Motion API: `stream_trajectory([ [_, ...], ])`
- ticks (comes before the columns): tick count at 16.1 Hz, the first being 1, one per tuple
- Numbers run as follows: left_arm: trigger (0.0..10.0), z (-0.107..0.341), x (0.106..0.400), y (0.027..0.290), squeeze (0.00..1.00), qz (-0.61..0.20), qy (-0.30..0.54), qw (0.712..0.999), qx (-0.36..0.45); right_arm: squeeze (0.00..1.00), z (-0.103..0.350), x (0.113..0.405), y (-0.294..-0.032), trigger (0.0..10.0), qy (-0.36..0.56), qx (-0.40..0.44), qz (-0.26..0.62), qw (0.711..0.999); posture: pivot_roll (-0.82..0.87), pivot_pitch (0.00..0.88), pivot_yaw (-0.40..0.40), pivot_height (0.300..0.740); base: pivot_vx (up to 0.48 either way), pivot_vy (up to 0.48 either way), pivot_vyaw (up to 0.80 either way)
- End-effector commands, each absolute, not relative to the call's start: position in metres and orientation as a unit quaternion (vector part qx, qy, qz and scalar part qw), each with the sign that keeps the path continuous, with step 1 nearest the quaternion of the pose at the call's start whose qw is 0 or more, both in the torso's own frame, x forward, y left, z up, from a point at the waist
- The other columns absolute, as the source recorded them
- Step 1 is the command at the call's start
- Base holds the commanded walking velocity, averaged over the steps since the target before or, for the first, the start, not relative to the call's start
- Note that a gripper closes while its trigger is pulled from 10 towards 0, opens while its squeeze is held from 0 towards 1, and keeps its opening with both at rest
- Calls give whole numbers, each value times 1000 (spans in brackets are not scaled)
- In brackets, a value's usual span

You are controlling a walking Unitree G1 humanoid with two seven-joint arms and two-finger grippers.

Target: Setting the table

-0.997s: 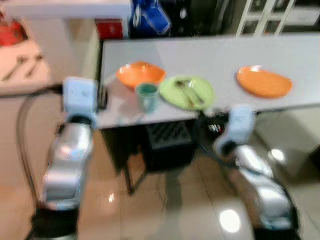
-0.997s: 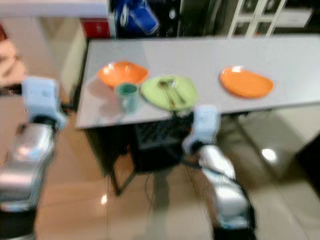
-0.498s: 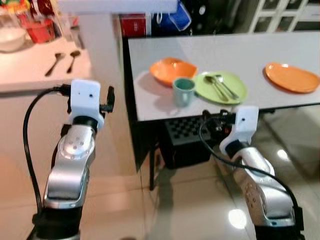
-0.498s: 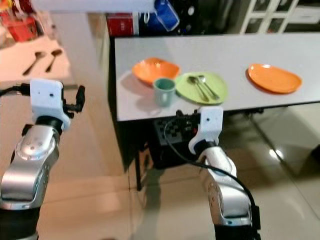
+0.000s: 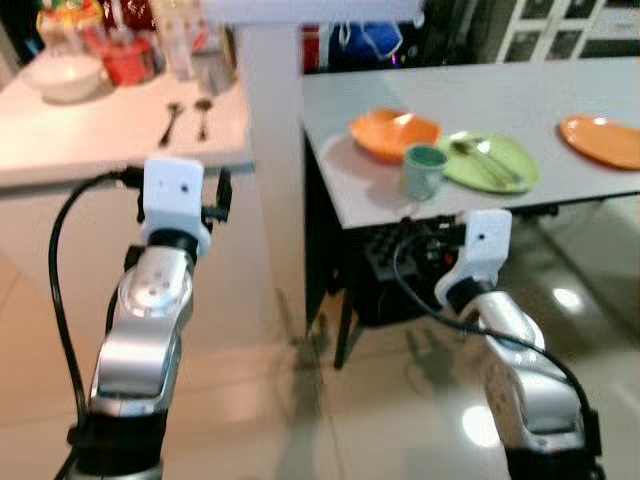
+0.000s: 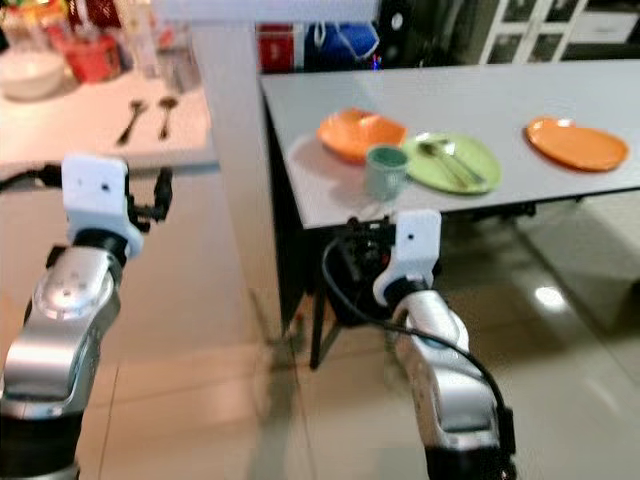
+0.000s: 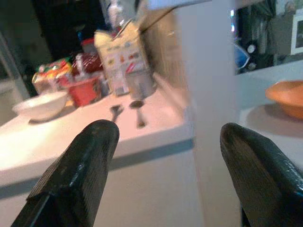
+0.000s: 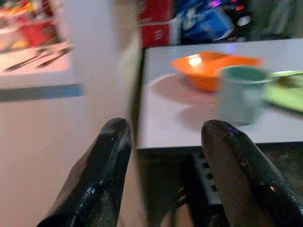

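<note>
Fingers (image 7: pixel 80 182) of my left gripper (image 7: pixel 165 175) are gaping empty, facing two spoons (image 5: pixel 186 117) lying ahead on the counter (image 5: pixel 90 140), handles pointing toward me, nearer this arm than my open right gripper (image 8: pixel 165 175)

— Where are the arms?
— Both silver arms are raised forward at chest height, elbows bent.
— And the grippers?
— The left gripper (image 7: pixel 163 156) is spread wide; the right gripper (image 8: pixel 165 156) has fingers parted, holding nothing.
</note>
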State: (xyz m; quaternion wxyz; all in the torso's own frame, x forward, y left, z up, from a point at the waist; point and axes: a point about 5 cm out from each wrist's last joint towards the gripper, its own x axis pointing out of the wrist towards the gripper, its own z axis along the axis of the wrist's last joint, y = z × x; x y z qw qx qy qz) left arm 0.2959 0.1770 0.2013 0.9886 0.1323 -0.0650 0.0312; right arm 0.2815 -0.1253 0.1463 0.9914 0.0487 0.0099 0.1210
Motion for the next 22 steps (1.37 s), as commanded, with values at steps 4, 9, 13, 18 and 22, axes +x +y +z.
stream_trajectory([
  [4, 10000, 203, 298, 182, 0, 43, -65, 988, 133, 0, 153, 285, -122, 10000, -2, 46, 140, 989, 34, 0, -5, 740, 0, 372, 0],
  [9, 10000, 206, 296, 176, 0, 22, -73, 991, 110, 0, 158, 287, -117, 10000, -12, 45, 135, 990, 25, 0, -3, 740, 0, 149, 0],
  [13, 10000, 210, 302, 172, 0, 32, -87, 991, 97, 0, 165, 291, -121, 10000, -27, 12, 140, 990, 25, 0, -1, 740, 0, 0, 0],
  [18, 10000, 218, 307, 171, 0, 24, -95, 988, 119, 0, 182, 302, -110, 10000, -55, 19, 145, 988, 28, 0, -7, 740, 328, 0, 800],
  [22, 10000, 219, 305, 168, 0, 16, -98, 986, 131, 0, 184, 305, -107, 10000, -61, 19, 159, 985, 47, 0, -14, 740, 346, 0, 800],
])
